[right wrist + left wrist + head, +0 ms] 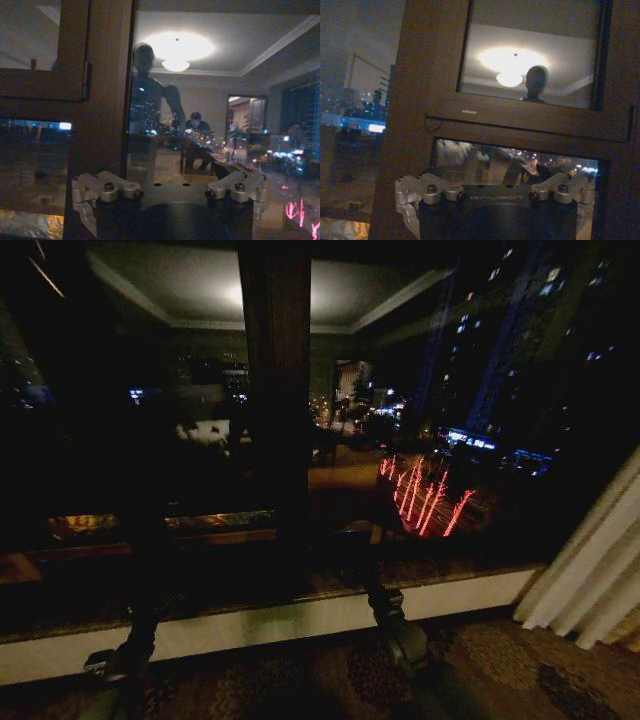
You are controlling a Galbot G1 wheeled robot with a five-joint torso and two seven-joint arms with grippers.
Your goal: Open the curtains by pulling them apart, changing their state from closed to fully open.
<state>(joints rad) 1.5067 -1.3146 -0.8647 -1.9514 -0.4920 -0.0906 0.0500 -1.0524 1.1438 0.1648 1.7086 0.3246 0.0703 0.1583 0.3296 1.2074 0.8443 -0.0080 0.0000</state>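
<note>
- The curtains point(590, 575) are showing as a pleated cream-white panel hanging at the right edge of the head view, in the lower right of the frame, its hem reaching down to the patterned carpet point(500, 670).
- The rest of the window point(450, 440) is standing uncovered, with night-time city lights and a reflected ceiling lamp showing in the dark glass.
- A dark wooden window frame post point(275, 390) is running down the upper middle of the head view, and a pale sill point(300, 625) is crossing the lower part of the frame.
- The left gripper point(492, 192) is sitting at the bottom centre of the left wrist view, pointing at the brown window frame; its linkages are spreading wide, and the jaws are standing fully open.
- The right gripper point(167, 192) is sitting at the bottom centre of the right wrist view, facing the glass just beside the frame post; its jaws are likewise fully open.
- Both arms are appearing as dark shapes low in the head view, well apart from the curtain panel.
</note>
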